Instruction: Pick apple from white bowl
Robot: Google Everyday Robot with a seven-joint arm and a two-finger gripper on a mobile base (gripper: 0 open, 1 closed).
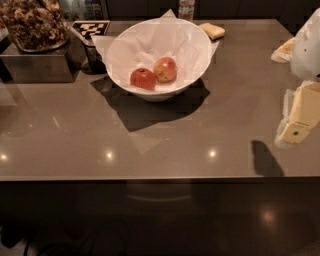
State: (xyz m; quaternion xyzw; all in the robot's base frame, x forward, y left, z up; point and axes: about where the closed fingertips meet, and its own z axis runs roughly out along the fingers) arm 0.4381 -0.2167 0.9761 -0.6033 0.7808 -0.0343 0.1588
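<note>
The white bowl [199, 44], lined with crinkled white paper, stands at the back middle of the brown table [150, 145]. Two apples lie in its bottom, touching. The apple [165, 69] is the paler yellow-orange one on the right. A darker red apple [143, 79] lies to its left. My gripper [296, 131] hangs at the far right edge of the view, under the white arm [306, 47]. It is well to the right of the bowl, nearer the front, above the table, and holds nothing that I can see.
A yellow sponge [212, 31] lies just behind the bowl on the right. A bottle [186, 9] stands at the back edge. A checkered tag [90, 28] and a tray of brown snacks [33, 25] on a metal box [35, 65] sit at the back left.
</note>
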